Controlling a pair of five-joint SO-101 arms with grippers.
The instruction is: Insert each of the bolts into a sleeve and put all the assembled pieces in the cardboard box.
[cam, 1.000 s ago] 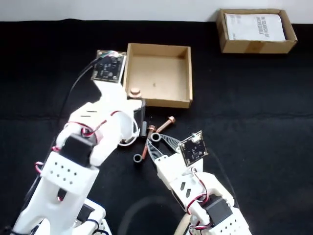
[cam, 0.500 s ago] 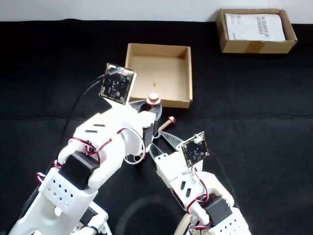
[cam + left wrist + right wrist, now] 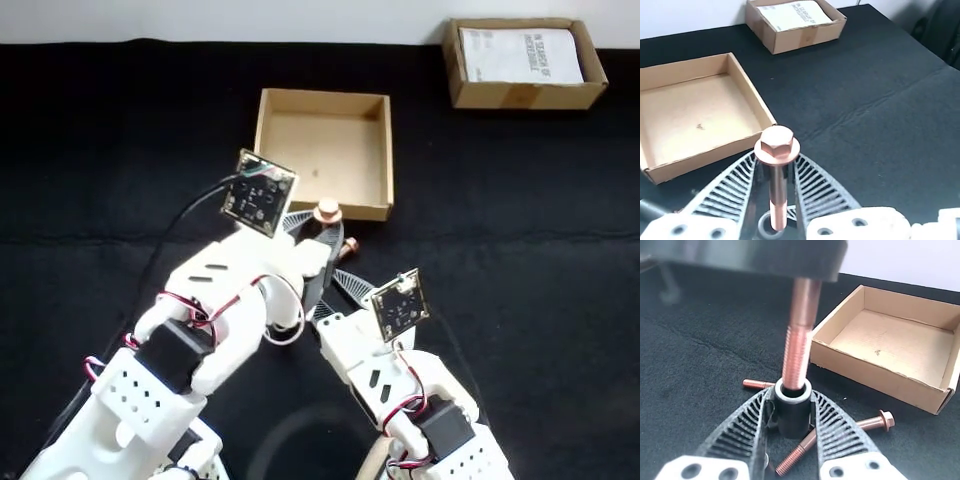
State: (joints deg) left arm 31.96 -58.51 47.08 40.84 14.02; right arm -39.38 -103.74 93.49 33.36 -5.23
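The left end effector (image 3: 776, 167) pinches an upright copper flange bolt (image 3: 777, 150) by its shaft just below the hex head. The bolt's threaded tip sits in the mouth of a dark cylindrical sleeve (image 3: 792, 415), which the right end effector (image 3: 792, 399) clamps upright between its ribbed fingers, near the front wall of the open cardboard box (image 3: 875, 374). On the black table (image 3: 520, 260) a loose bolt (image 3: 840, 437) lies angled beside the sleeve, a second loose bolt (image 3: 758, 384) lies on its other side, and a smaller box (image 3: 525, 60) holding a printed sheet sits well apart at the far edge.
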